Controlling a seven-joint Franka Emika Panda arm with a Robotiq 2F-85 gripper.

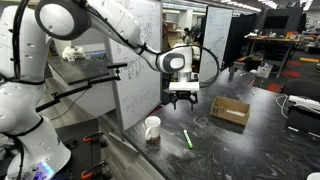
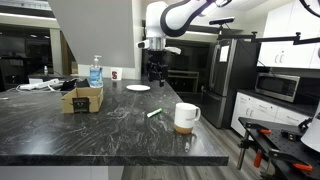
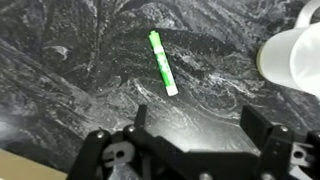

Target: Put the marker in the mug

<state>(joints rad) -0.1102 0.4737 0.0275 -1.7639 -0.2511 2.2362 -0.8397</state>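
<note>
Hovering fingers (image 3: 262, 128) spread wide over marker (image 3: 162, 63) lying near mug (image 3: 295, 55)

Dark marbled counter (image 2: 80, 135), steel refrigerator (image 2: 232, 80), whiteboard (image 1: 135, 85) behind.

Both exterior views share the countertop (image 1: 240, 140) (image 2: 100, 132); wrist view looks down closely.

The countertop (image 3: 70, 60) is dark veined stone, polished and faintly reflective. The marker (image 3: 162, 63) looks like smooth green plastic (a slight sheen). The mug (image 2: 186, 116) is smooth white; the cardboard box (image 1: 230, 110) matt brown; the gripper (image 3: 190, 140) matt black.
</note>
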